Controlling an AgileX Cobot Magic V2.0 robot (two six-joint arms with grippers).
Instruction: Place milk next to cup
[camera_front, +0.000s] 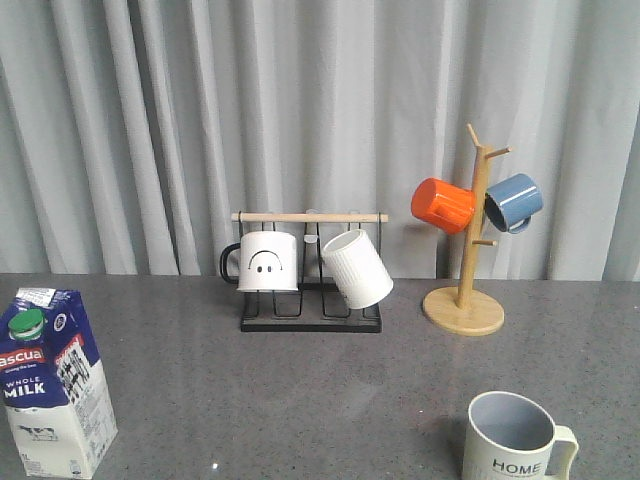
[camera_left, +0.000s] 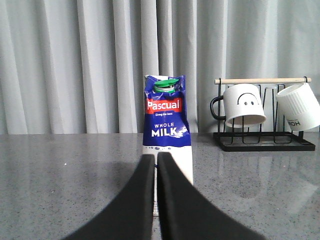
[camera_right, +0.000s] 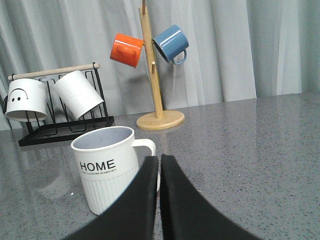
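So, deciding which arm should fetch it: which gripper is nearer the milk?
Left. The left gripper faces the milk just ahead of its shut fingers; the right gripper sits by the cup.

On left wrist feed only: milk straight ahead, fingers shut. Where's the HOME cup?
Observer: Front view: cup upright at front right of the table; milk front left, well apart.
Operator: Right arm holding it?
Observer: No. Right fingers are shut and empty, with the cup just beyond them.
Operator: Anything behind the cup?
Observer: A wooden mug tree, with an orange mug and a blue mug hanging on it.
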